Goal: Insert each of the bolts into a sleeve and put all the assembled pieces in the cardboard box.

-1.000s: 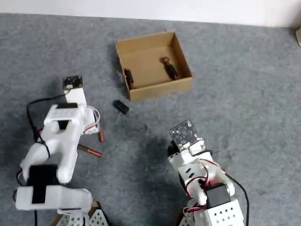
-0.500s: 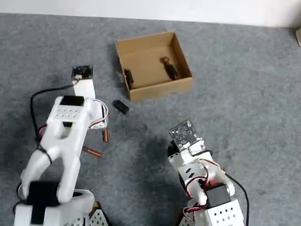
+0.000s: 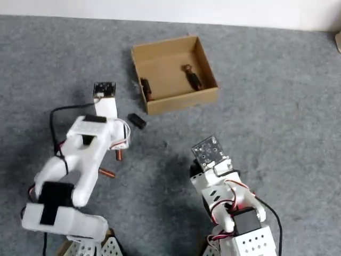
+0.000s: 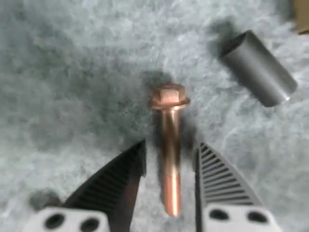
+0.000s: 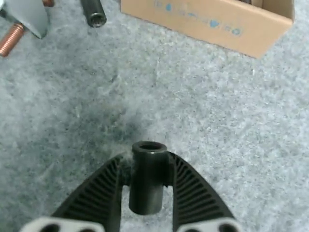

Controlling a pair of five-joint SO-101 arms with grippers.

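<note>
My left gripper [image 4: 169, 147] is closing on a copper bolt [image 4: 170, 140], whose hex head points away from the wrist, on the carpet. In the high view that bolt [image 3: 119, 154] lies a little short of a loose black sleeve [image 3: 137, 120], the same sleeve [image 4: 258, 67] lying to one side ahead of the bolt's head. A second copper bolt [image 3: 106, 173] lies on the carpet beside the left arm. My right gripper [image 5: 145, 162] is shut on another black sleeve [image 5: 147, 179], open end facing forward. The cardboard box [image 3: 208, 72] holds two assembled pieces [image 3: 192, 77].
Grey carpet covers the table. The box wall [image 5: 212, 21] stands ahead of the right gripper, with the loose sleeve [image 5: 94, 12] and the left arm's bolt [image 5: 9, 41] off to one side. Open carpet lies right of the box.
The left arm has swung right and toward the loose sleeve. The right arm has stayed still.
</note>
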